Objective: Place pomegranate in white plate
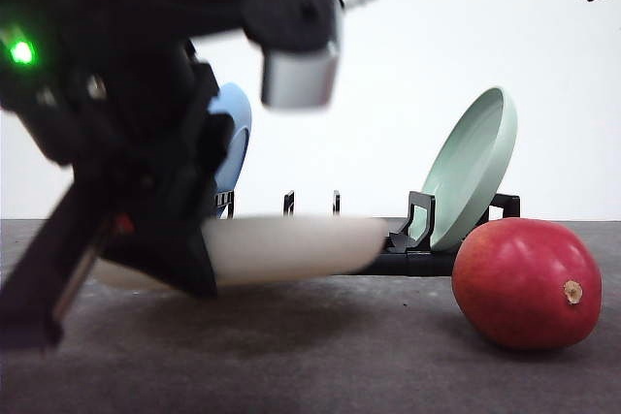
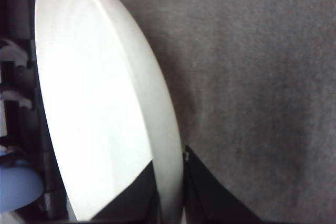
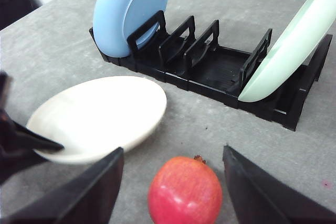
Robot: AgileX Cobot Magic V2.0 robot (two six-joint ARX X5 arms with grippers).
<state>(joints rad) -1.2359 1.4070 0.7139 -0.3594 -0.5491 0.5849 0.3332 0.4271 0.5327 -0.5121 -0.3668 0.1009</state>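
The glossy red pomegranate [image 1: 529, 283] lies on the grey table at the right, its tan nub facing the camera. In the right wrist view the pomegranate [image 3: 185, 191] sits between the spread fingers of my right gripper [image 3: 172, 153], which hangs open above it without touching it. The white plate [image 1: 291, 247] is held nearly level just above the table at centre-left. My left gripper [image 2: 169, 203] is shut on its rim. The same white plate [image 3: 100, 116] lies left of the fruit, with the left gripper [image 3: 29, 145] clamped on its near edge.
A black dish rack [image 3: 210, 64] stands behind the plate and the fruit. A blue plate [image 3: 131, 11] stands upright at its left end and a pale green plate [image 3: 294, 51] leans at its right end. Bare grey table [image 2: 262, 77] surrounds the fruit.
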